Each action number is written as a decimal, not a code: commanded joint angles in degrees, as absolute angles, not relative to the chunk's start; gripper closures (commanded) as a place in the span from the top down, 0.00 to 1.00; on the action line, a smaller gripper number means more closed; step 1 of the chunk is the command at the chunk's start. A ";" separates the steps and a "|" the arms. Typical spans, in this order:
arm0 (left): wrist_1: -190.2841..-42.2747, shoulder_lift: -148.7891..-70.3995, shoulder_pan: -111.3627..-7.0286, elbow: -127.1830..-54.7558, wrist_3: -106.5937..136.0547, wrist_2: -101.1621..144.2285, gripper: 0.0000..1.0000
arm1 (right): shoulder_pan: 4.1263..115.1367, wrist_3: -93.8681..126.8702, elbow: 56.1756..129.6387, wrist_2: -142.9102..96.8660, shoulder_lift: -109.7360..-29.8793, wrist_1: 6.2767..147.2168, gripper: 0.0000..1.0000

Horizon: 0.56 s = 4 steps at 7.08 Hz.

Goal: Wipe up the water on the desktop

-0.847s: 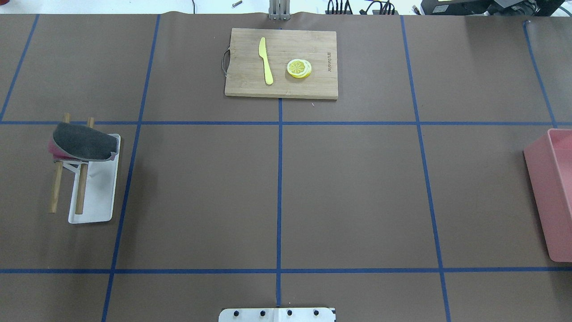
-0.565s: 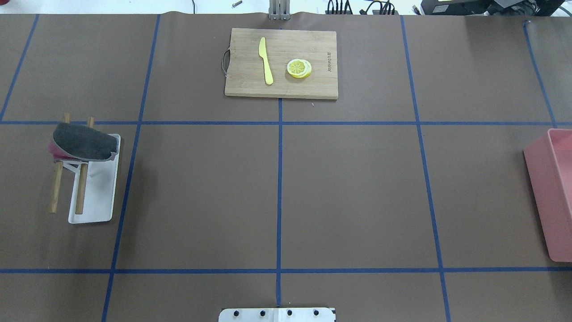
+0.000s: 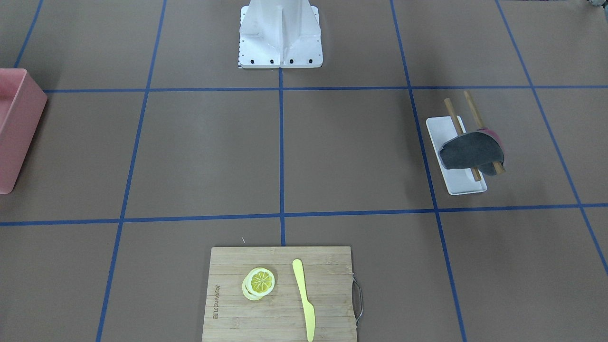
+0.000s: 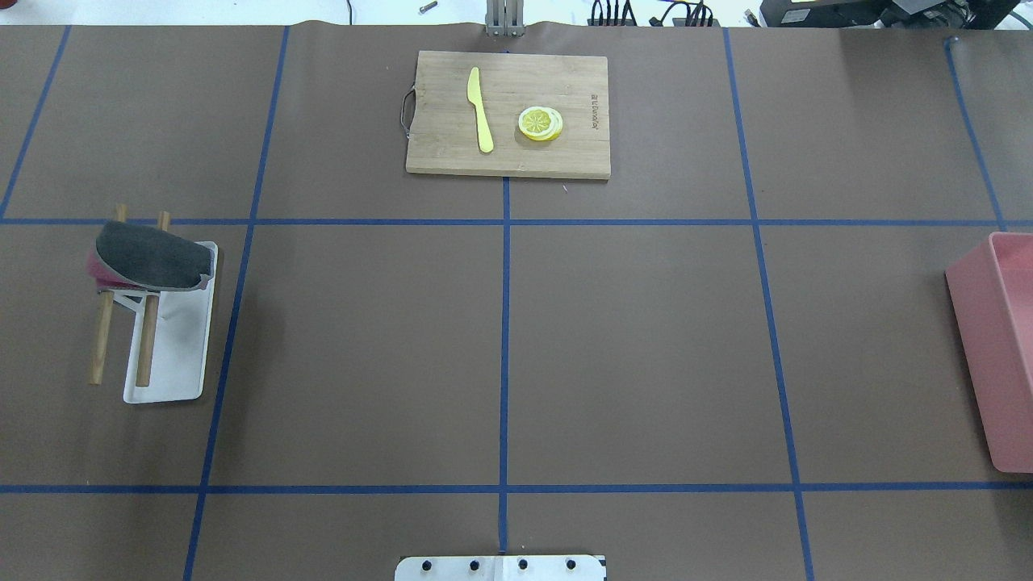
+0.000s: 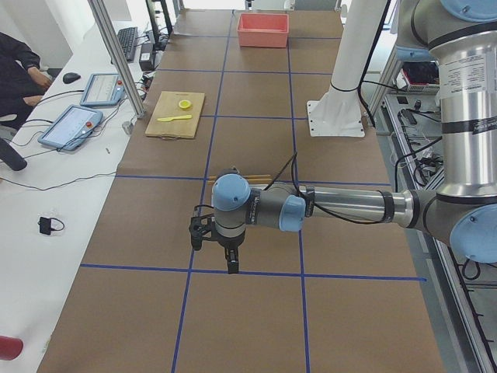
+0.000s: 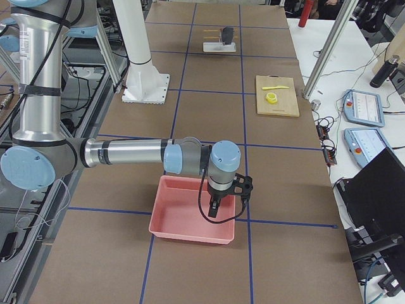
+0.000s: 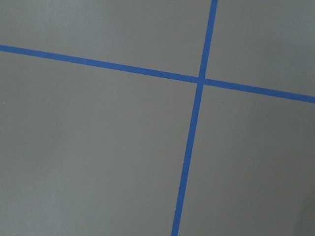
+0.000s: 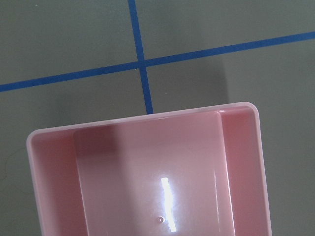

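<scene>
The desktop (image 4: 646,347) is matte brown with a grid of blue tape lines; I see no water on it. A dark grey cloth (image 4: 149,257) hangs over two wooden rods above a small white tray (image 4: 173,363) at the left. It also shows in the front-facing view (image 3: 470,149). My left gripper (image 5: 216,252) shows only in the exterior left view, pointing down over a tape line; I cannot tell if it is open or shut. My right gripper (image 6: 226,201) shows only in the exterior right view, over the pink bin (image 6: 190,218); I cannot tell its state.
A bamboo cutting board (image 4: 436,153) at the far middle carries a yellow knife (image 4: 481,109) and lemon slices (image 4: 540,123). The pink bin (image 4: 989,347) stands at the right edge. The robot's white base plate (image 4: 500,568) is at the near middle.
</scene>
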<state>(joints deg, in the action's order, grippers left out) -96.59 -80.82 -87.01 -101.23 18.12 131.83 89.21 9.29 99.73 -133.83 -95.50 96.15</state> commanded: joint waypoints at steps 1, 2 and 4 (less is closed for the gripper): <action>-96.59 -80.86 -87.01 -101.08 18.11 131.75 0.98 | 89.38 9.32 100.10 -133.94 -95.45 96.41 1.00; -96.59 -80.86 -87.01 -101.07 18.11 131.75 0.98 | 89.47 9.32 100.02 -133.95 -95.36 96.50 1.00; -96.59 -80.86 -87.01 -101.16 18.11 131.75 0.98 | 89.47 9.32 99.93 -133.95 -95.19 96.68 1.00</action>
